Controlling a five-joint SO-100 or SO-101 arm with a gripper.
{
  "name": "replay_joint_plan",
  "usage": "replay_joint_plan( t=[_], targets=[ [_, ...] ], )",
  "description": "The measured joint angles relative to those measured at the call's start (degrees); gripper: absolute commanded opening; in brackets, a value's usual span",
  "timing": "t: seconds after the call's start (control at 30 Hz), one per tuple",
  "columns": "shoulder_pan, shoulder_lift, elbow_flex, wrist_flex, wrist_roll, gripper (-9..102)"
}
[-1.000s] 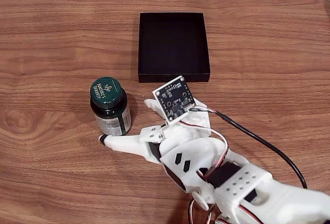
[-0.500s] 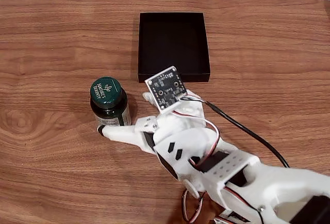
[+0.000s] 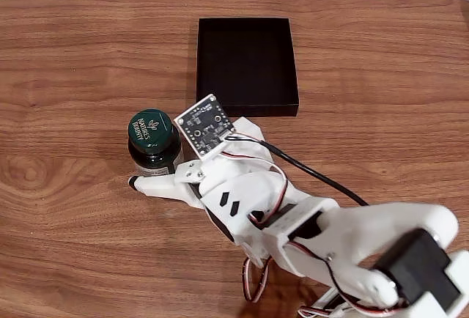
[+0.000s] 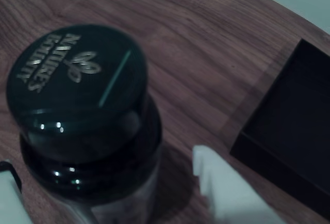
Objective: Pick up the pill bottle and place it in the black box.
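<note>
The pill bottle (image 3: 152, 136), dark green with a logo cap, stands upright on the wooden table left of centre. In the wrist view the pill bottle (image 4: 82, 110) sits between my two white fingers, one at the bottom left corner and the other finger (image 4: 219, 188) a small gap to its right. My gripper (image 3: 160, 158) is open and straddles the bottle, with its lower finger (image 3: 157, 186) lying along the bottle's near side. The black box (image 3: 245, 61) sits empty behind the bottle, toward the table's far middle, and its corner (image 4: 289, 131) shows at the right of the wrist view.
The wrist camera board (image 3: 204, 125) hides the upper finger in the fixed view. A black cable (image 3: 315, 175) trails from it across the table (image 3: 73, 54) to the right. My white arm (image 3: 330, 245) covers the near right part.
The arm has slid left over the last second, bringing the fingers from beside the bottle to either side of it. The bottle and the box have stayed put.
</note>
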Motion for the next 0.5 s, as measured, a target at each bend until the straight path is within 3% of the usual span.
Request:
replay_joint_plan(
  t=[0.5],
  targets=[
    [-3.25,-14.94,-10.63,-6.86,-0.70,33]
  ],
)
